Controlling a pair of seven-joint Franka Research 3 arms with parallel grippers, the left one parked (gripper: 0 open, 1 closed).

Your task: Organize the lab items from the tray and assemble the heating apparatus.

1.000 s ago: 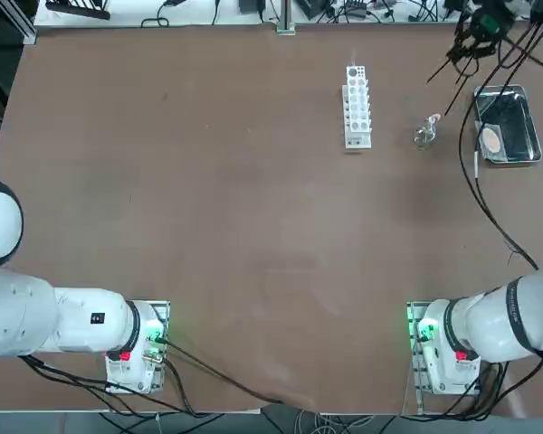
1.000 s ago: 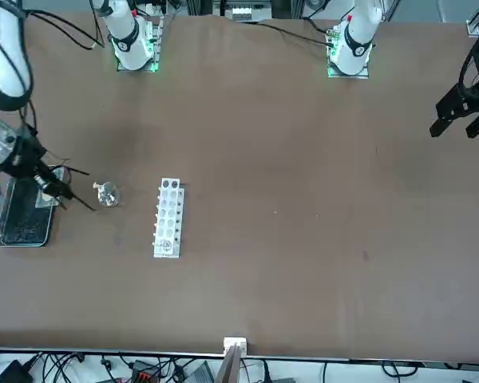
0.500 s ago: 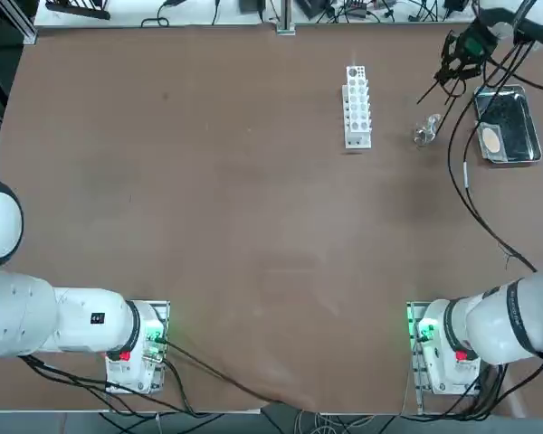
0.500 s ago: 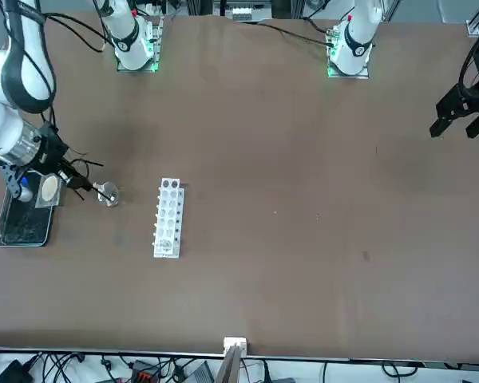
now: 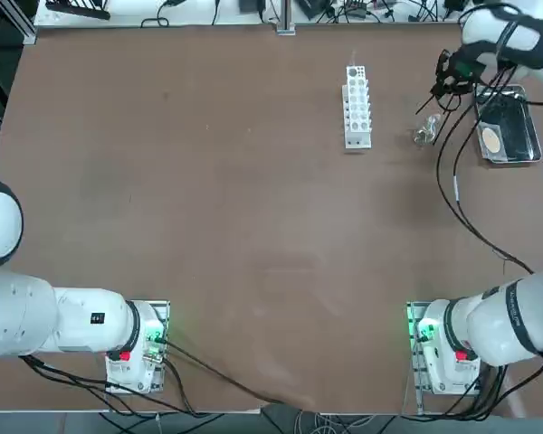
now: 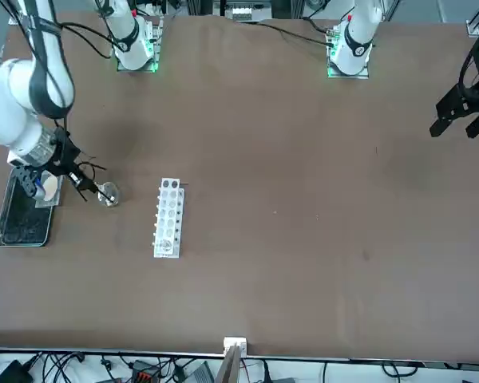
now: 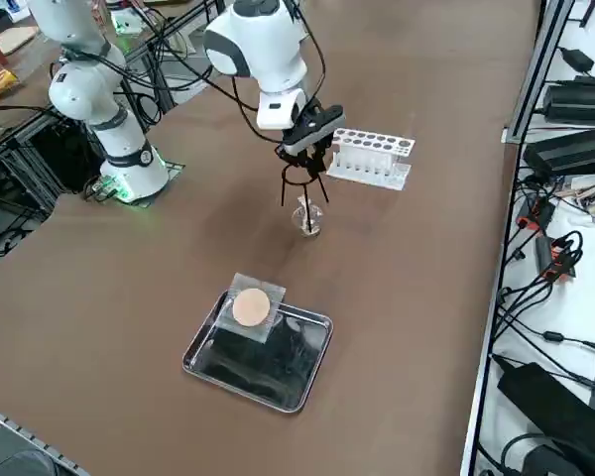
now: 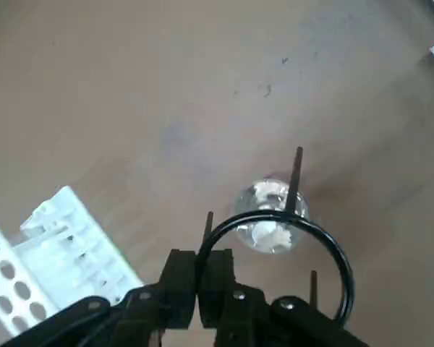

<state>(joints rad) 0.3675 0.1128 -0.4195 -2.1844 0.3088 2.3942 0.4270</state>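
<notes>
r gripper (image 8: 202, 278) fingers clamped on tripod stand (image 8: 275, 238), above glass flask (image 8: 267, 225).

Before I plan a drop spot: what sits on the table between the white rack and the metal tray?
In the top view, a small clear glass flask sits between the white rack and the tray; the right tool holds the tripod stand over it.

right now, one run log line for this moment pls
right claw: shut on tripod stand | position: over small glass flask | mesh square: on tray rim | white rack: beside flask
</notes>
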